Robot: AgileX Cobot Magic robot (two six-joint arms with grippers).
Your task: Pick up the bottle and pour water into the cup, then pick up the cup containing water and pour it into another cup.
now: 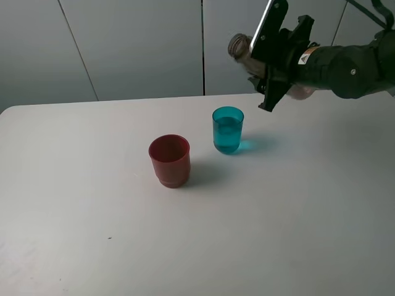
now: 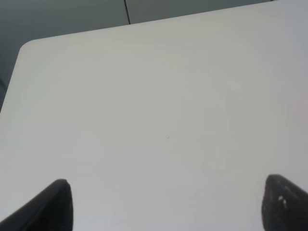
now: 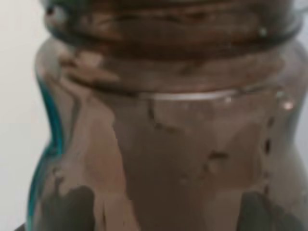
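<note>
The translucent smoky-brown bottle (image 3: 183,144) is filling nearly the whole view, its ridged neck blurring, a thin teal glint (image 3: 50,130) running along one edge beside a pale background (image 3: 14,96).

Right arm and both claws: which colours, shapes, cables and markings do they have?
The right arm has dark, smooth, rounded segments, with a small white label near the wrist and a thin dark cable above it. The right claw is black with flat, plate-like fingers. The left claw shows only two black, rounded fingertips.
</note>
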